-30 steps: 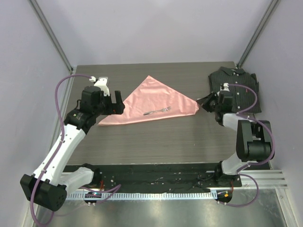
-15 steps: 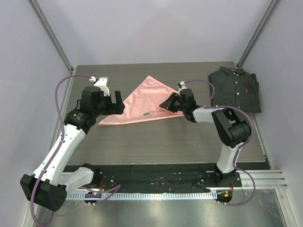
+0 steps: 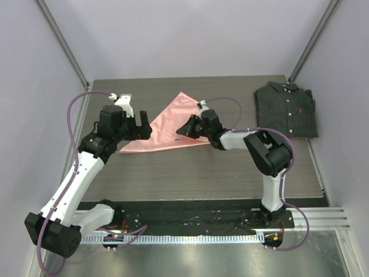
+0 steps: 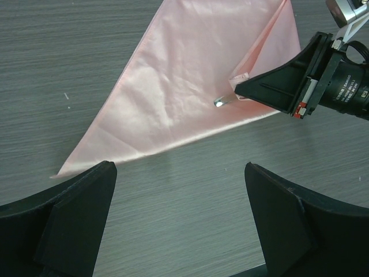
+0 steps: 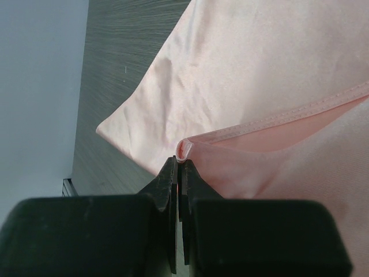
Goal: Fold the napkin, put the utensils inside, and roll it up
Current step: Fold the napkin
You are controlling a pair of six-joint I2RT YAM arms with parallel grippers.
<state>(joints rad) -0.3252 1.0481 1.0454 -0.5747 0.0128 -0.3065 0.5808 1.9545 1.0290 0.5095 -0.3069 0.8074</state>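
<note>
The salmon-pink napkin (image 3: 161, 124) lies as a triangle on the table. Its right corner is lifted and drawn leftward over the rest of the cloth. My right gripper (image 3: 181, 133) is shut on that corner; the right wrist view shows the hem pinched between the tips (image 5: 183, 161) above the napkin (image 5: 248, 69). Only the silver end of the fork (image 4: 222, 101) shows in the left wrist view, peeking from under the folded flap of the napkin (image 4: 184, 75), just ahead of the right gripper (image 4: 239, 89). My left gripper (image 3: 145, 125) hovers open by the napkin's left corner, holding nothing (image 4: 179, 167).
A dark pinstriped folded shirt (image 3: 286, 108) lies at the back right of the wood-grain table (image 3: 202, 173). Pale walls and frame posts close in the back and sides. The arm bases sit at the near edge.
My right gripper has swept left from beside the shirt, carrying the napkin's right corner over the fork. The left arm has not moved.
</note>
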